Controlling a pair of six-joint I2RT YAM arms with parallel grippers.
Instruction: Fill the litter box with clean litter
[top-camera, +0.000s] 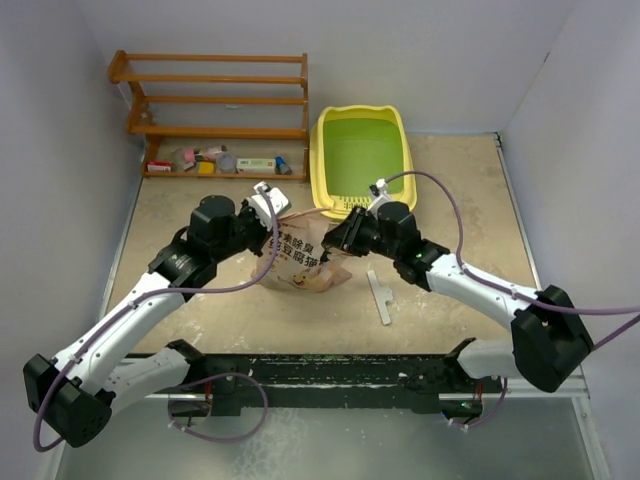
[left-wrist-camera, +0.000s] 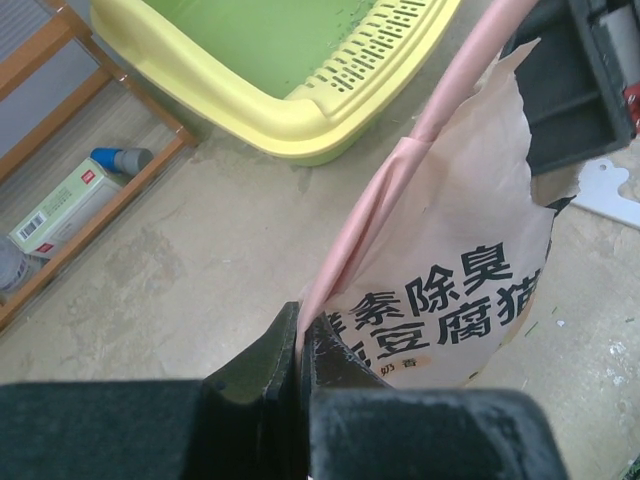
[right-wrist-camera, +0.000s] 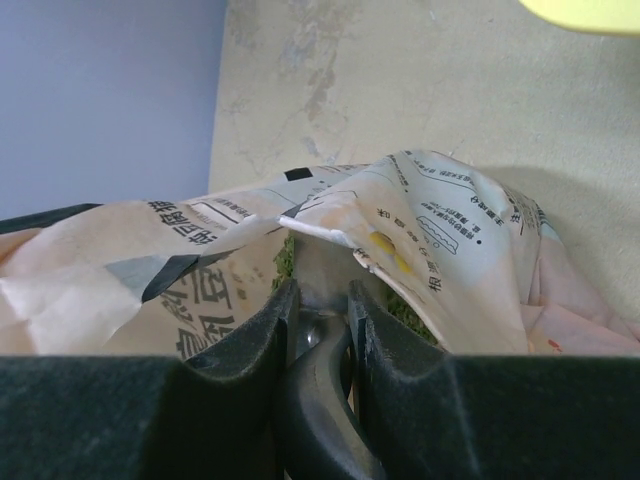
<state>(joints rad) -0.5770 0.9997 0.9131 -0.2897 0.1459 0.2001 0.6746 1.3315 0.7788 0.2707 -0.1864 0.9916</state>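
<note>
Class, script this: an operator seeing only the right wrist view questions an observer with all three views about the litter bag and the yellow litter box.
Operator: Is the other arm holding the bag too?
Observer: Yes, the left gripper is shut on the bag's pink side seam.
Operator: Is the box filled yet?
Observer: No, the litter box lies beyond the bag, and its green basin is bare apart from a few specks.
</note>
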